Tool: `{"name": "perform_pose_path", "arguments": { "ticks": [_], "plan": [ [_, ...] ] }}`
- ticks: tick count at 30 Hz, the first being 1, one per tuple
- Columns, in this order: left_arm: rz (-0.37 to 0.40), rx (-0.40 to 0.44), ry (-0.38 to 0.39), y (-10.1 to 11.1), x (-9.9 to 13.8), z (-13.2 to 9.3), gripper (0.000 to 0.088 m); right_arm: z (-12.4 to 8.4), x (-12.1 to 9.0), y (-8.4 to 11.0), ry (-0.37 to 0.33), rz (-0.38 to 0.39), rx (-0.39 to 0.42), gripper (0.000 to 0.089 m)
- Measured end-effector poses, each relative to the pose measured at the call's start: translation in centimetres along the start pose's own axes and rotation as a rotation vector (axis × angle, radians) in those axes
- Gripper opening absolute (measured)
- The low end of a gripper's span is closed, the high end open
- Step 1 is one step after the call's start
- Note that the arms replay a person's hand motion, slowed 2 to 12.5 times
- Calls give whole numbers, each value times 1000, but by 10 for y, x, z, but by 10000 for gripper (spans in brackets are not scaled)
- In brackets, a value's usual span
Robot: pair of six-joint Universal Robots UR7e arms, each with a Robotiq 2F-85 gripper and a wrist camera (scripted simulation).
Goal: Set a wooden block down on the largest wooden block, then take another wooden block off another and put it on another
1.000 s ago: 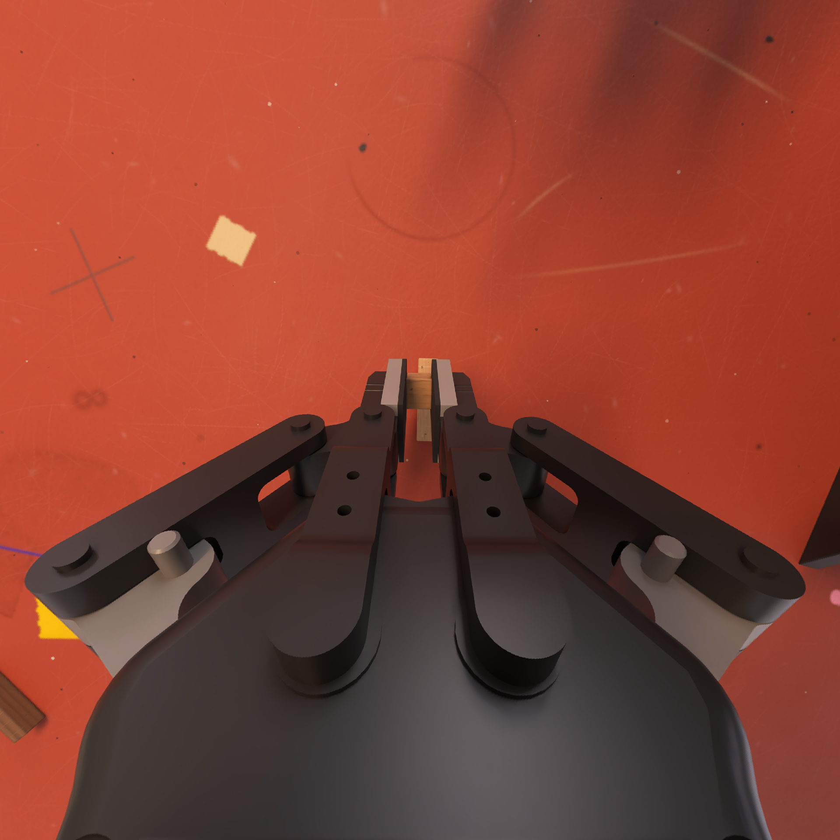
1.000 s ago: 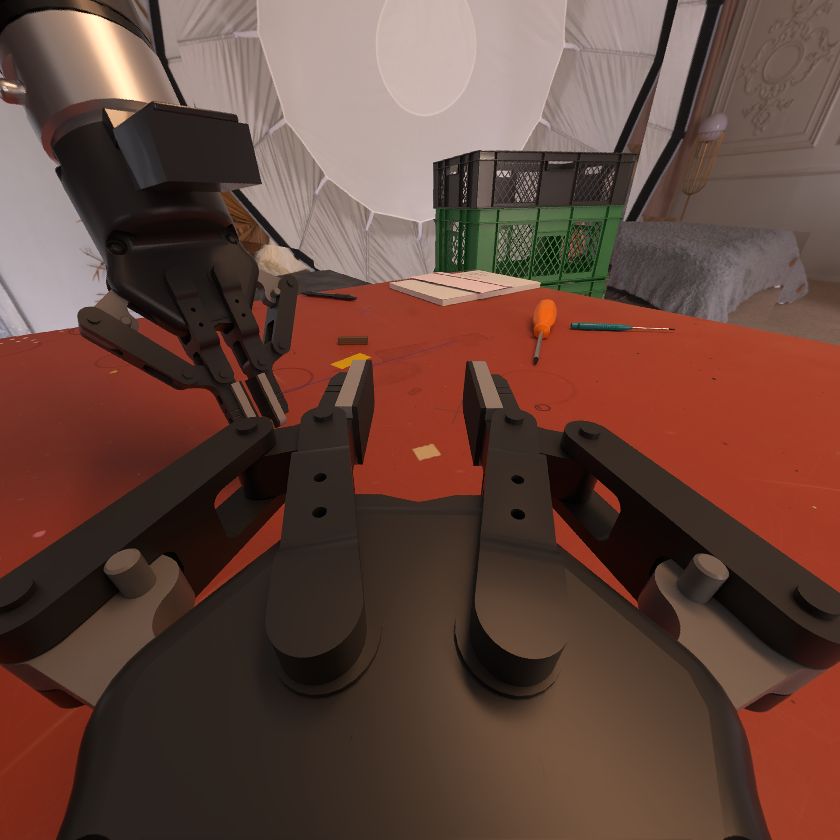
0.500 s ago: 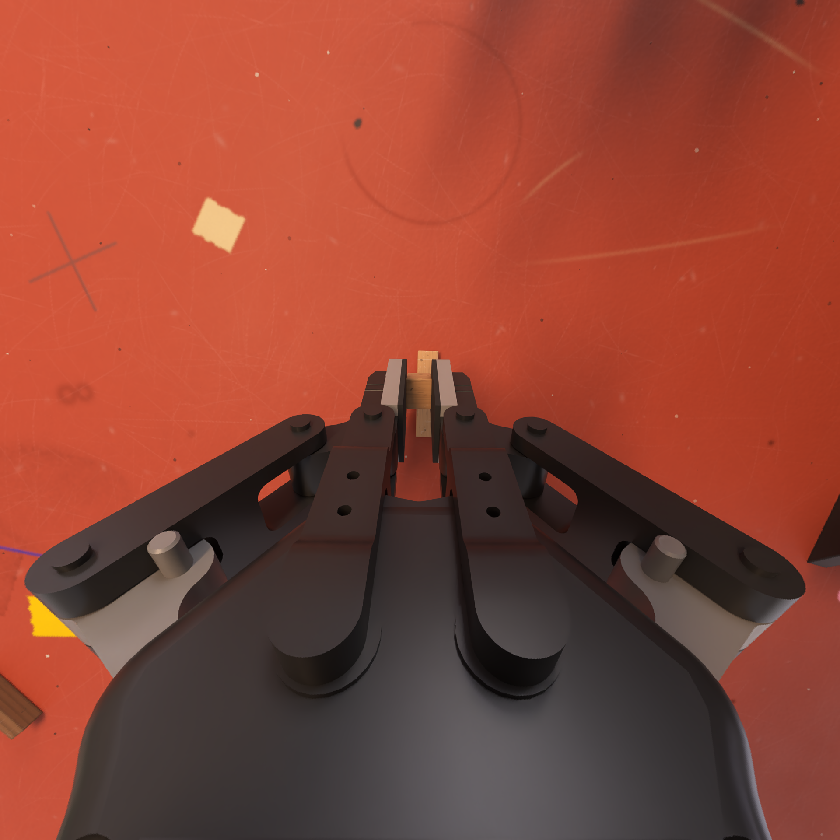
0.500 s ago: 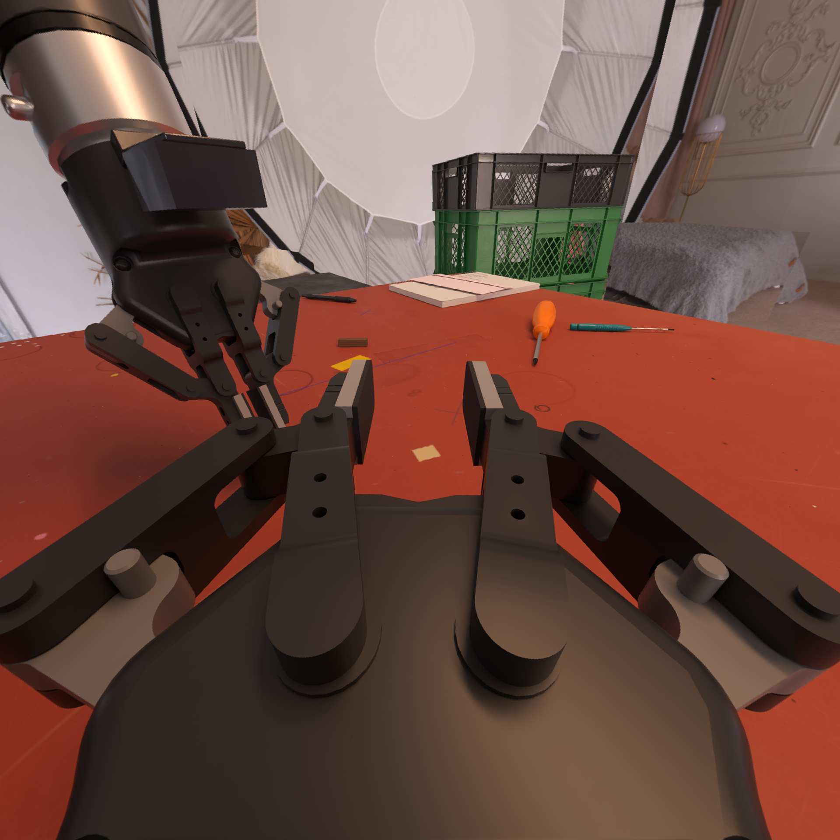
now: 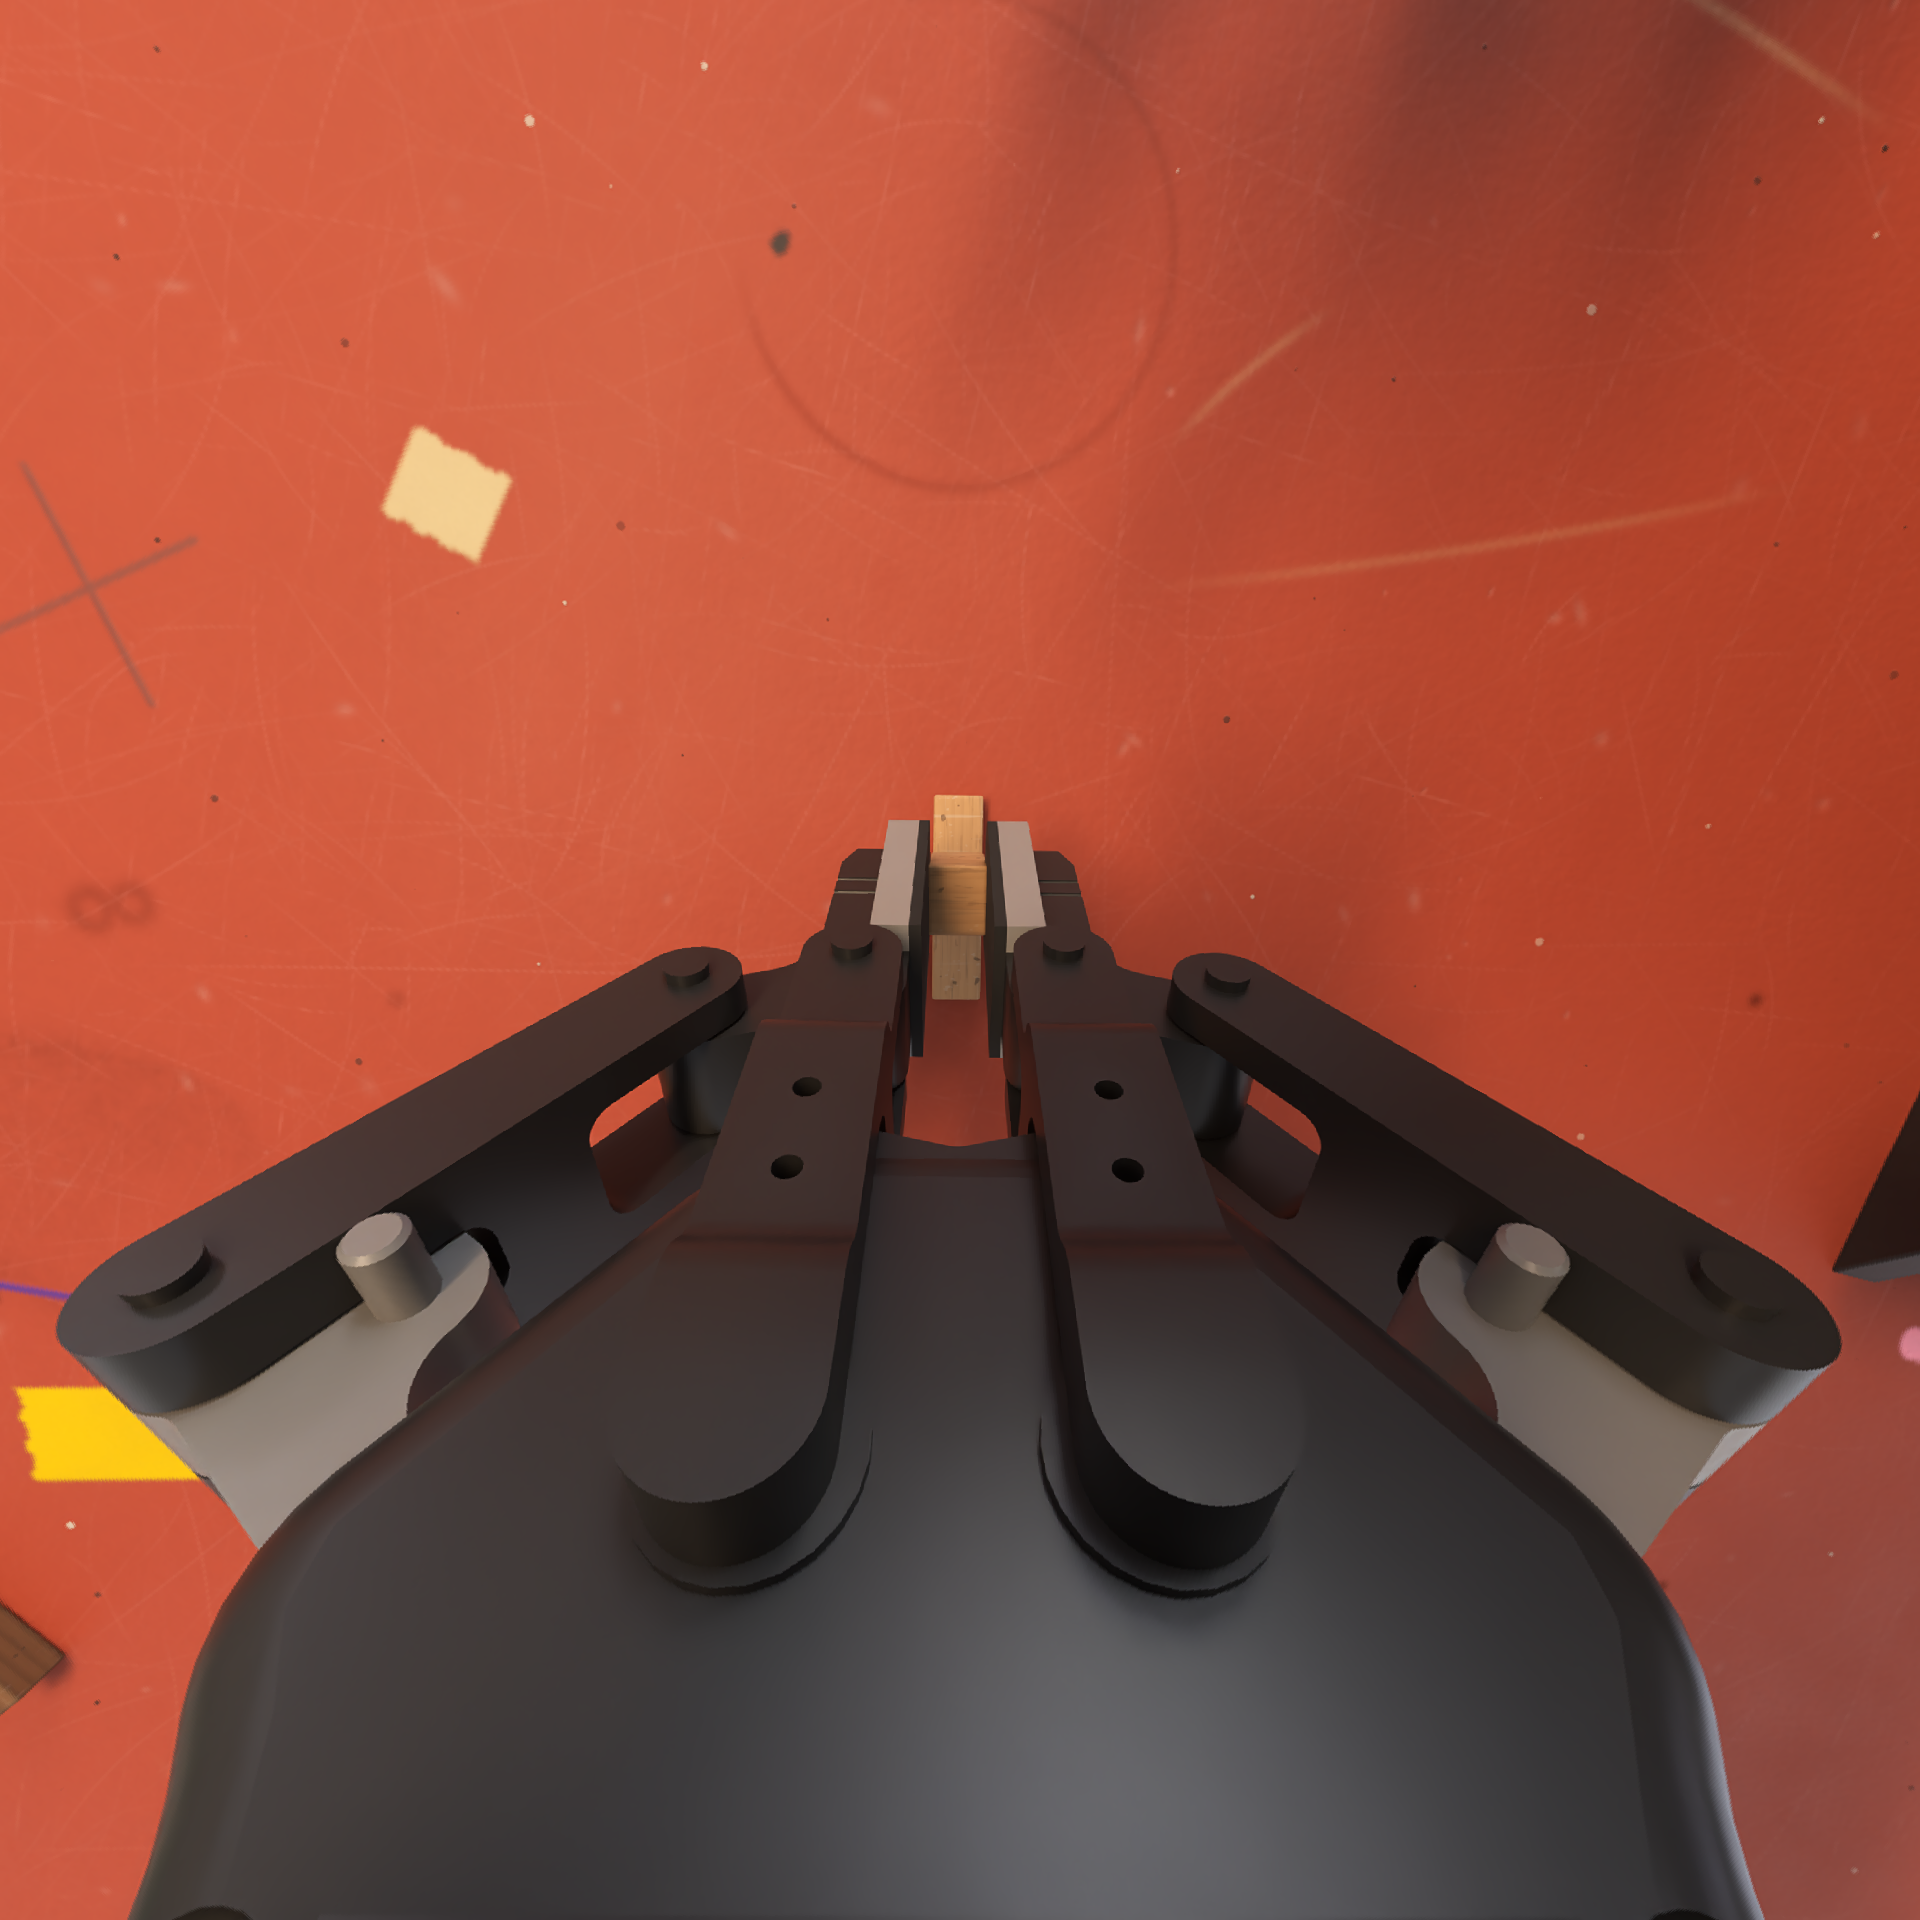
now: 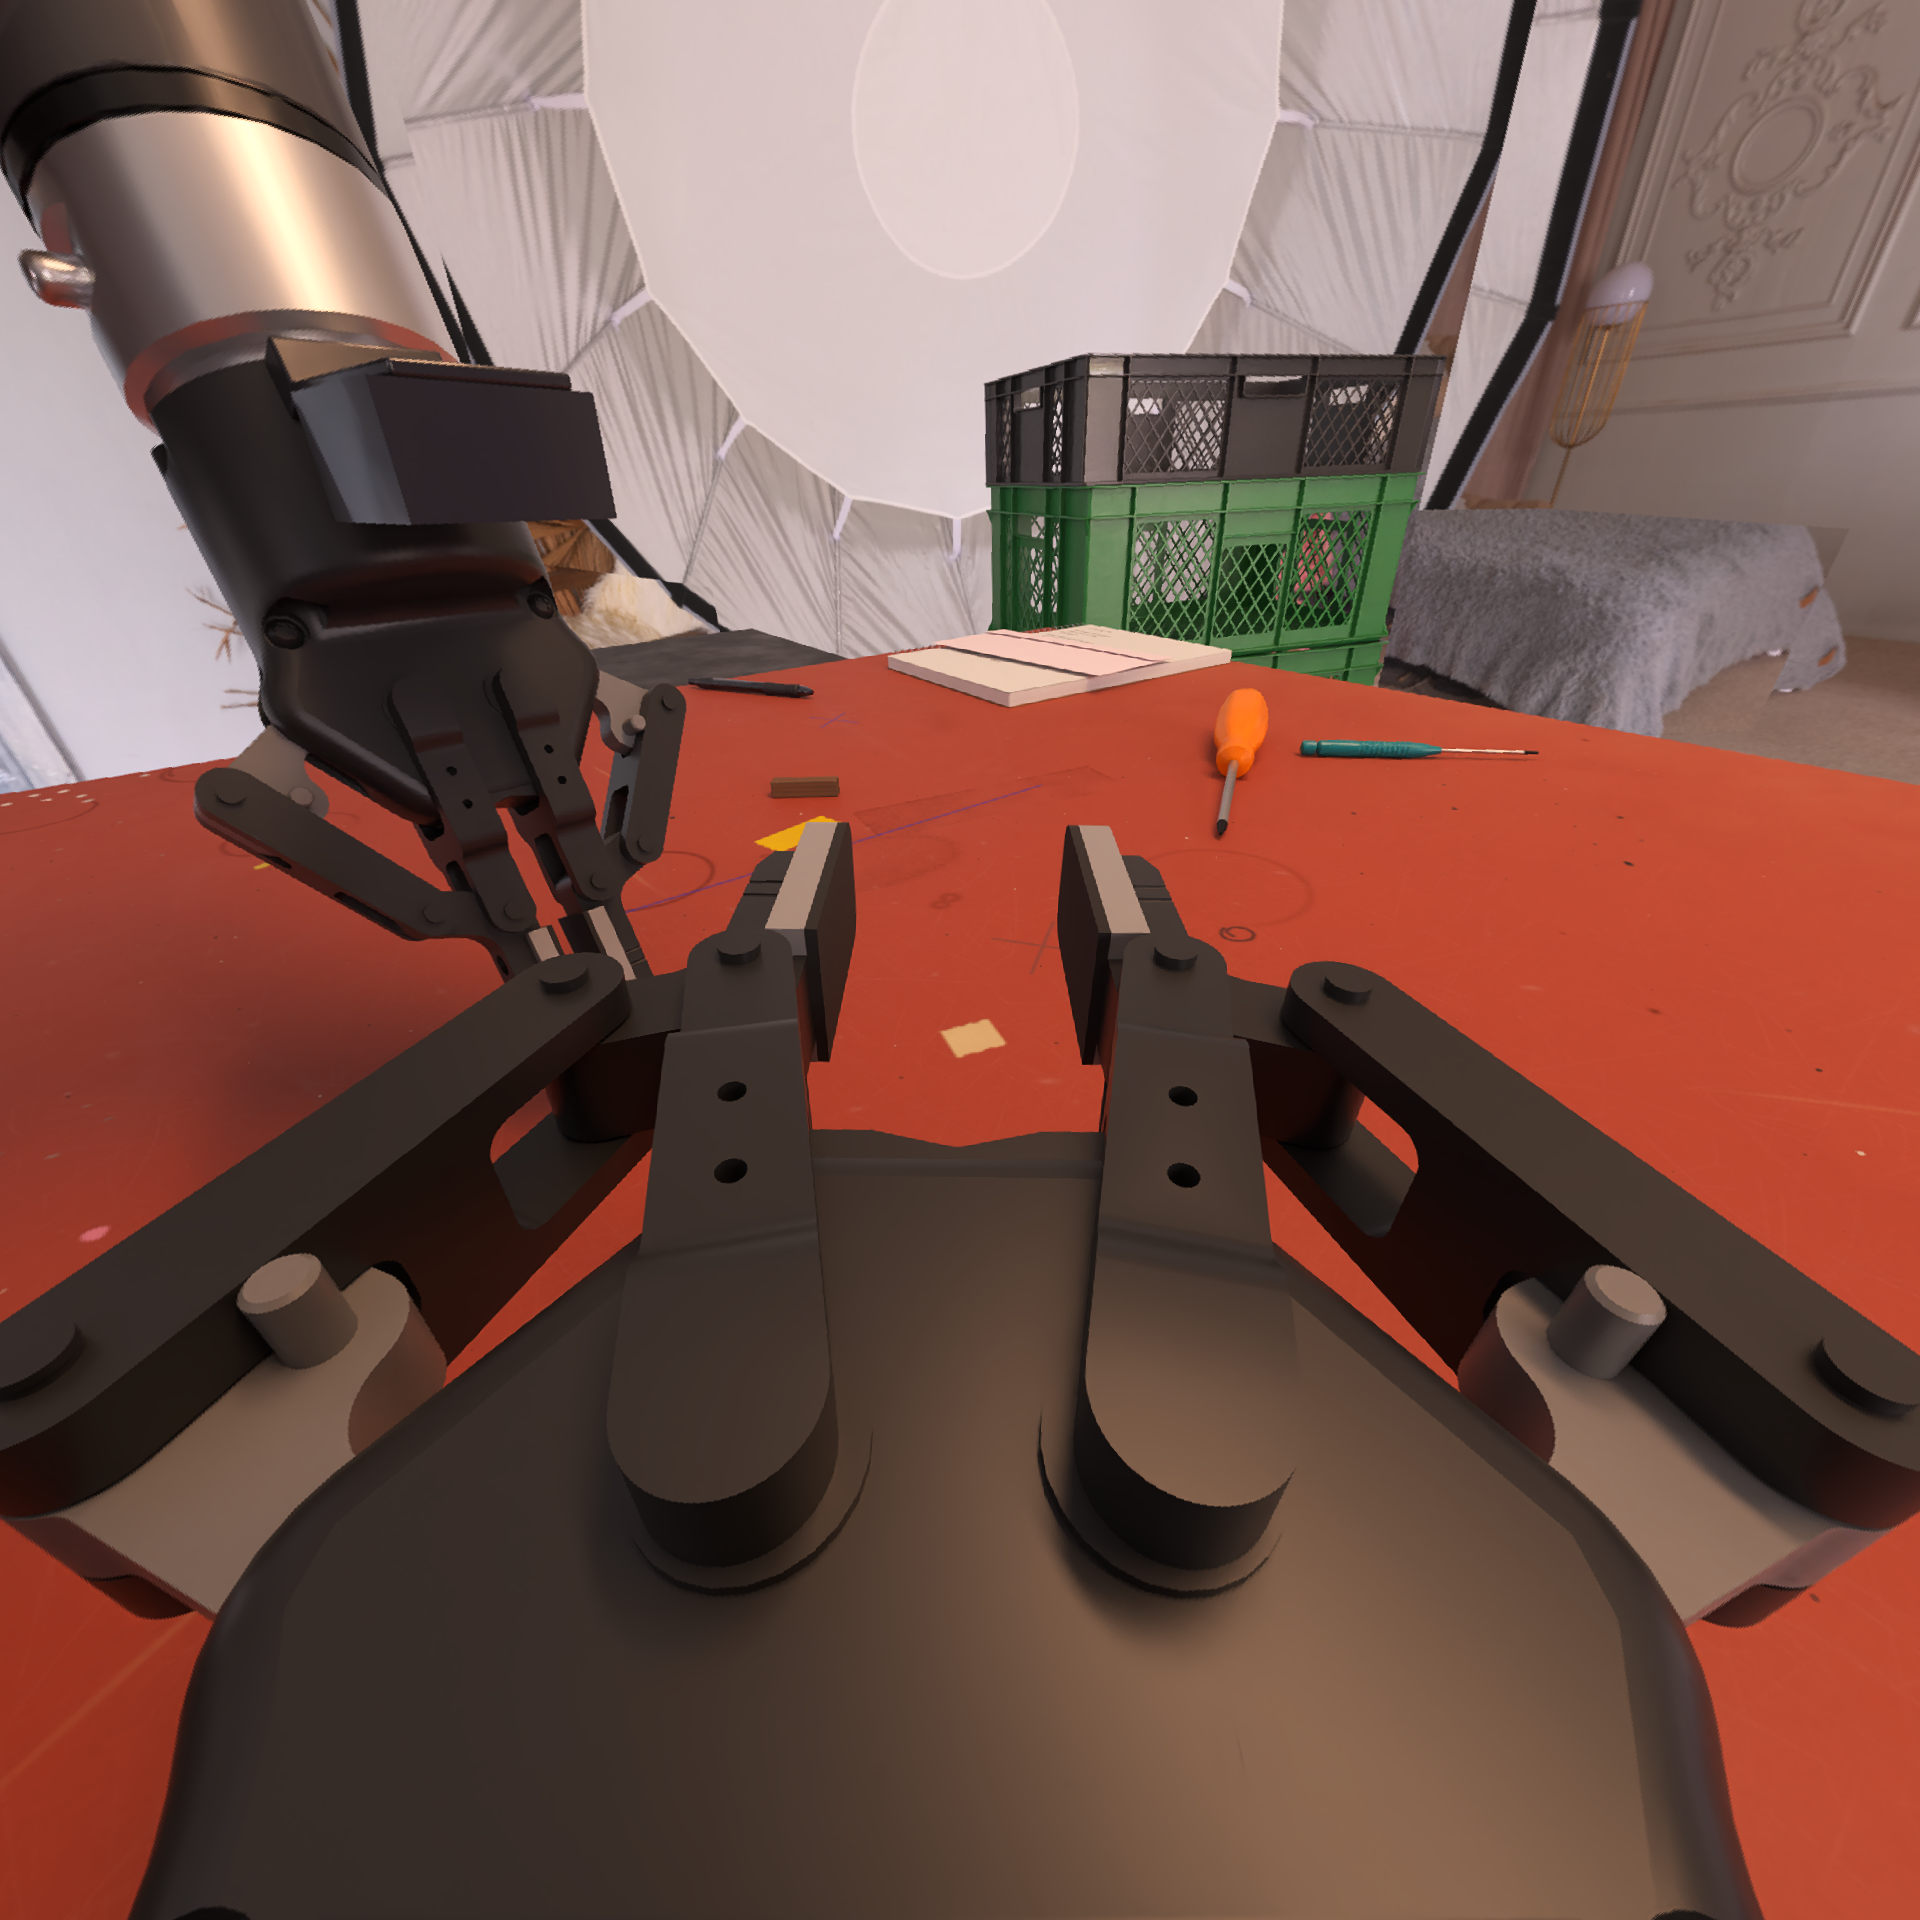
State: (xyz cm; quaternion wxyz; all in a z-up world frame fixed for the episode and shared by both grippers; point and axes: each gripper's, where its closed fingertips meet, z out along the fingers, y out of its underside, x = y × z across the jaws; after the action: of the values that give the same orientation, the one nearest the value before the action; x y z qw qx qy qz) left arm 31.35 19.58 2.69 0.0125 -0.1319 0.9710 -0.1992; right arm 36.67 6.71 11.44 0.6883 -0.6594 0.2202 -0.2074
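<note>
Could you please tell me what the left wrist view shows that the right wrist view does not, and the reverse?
Only the left wrist view shows the light wooden block clamped in the left gripper; in the right wrist view that spot is hidden behind the right gripper's linkage.

Only the right wrist view shows the open, empty right gripper, an orange screwdriver, a teal screwdriver, a notebook and stacked crates.

Both show the red table, the beige tape scrap, the yellow tape and a dark brown block.
</note>
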Motion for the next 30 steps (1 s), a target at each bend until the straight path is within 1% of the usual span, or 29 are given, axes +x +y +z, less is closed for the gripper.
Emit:
{"name": "perform_pose_path", "arguments": {
  "ticks": [20,30],
  "plan": [
    [-1,-53,0,7,0,7,95,0,1,0,3,2,3,358],
    [-6,-49,6,7,0,8,96,0,1,0,4,1,3,358]
  ]
}}
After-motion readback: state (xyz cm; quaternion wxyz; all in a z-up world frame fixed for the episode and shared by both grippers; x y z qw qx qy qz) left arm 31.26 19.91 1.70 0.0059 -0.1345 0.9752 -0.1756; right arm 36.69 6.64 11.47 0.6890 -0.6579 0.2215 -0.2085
